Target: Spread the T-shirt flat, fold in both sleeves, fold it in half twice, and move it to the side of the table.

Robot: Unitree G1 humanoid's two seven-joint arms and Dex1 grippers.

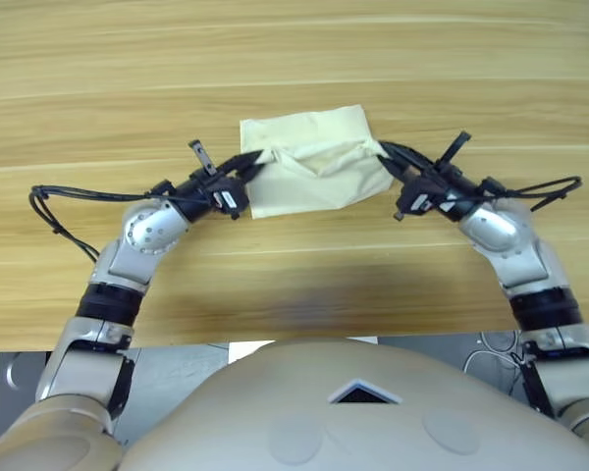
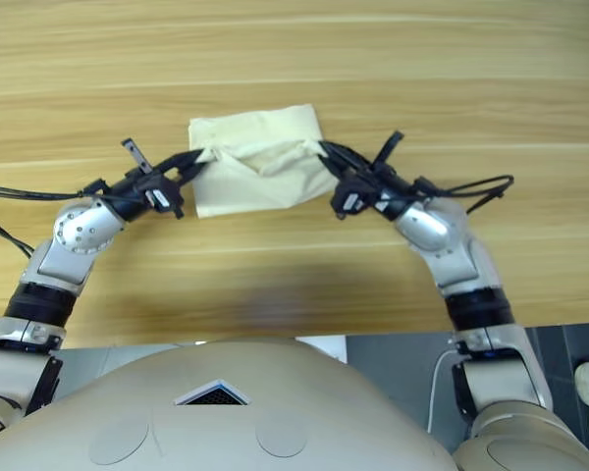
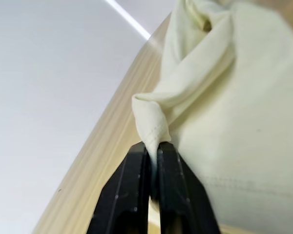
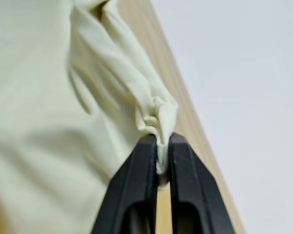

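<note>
A: Head view: the folded T-shirt [image 1: 309, 162] lies mid-tabletop [image 1: 275, 59], with the left end effector [image 1: 255, 162] and right end effector [image 1: 385, 154] at its sides.
B: Left wrist: closed on a hem corner. Right wrist: closed on a bunched sliver, which may slip and undo the fold.

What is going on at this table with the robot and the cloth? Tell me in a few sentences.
A two-armed robot is folding a pale yellow T-shirt on a wooden table. The shirt is a small folded packet. The left tool is shut on its left edge and the right tool on its right edge, with the cloth bunched at each pinch. It is not yet at the table's side.
</note>
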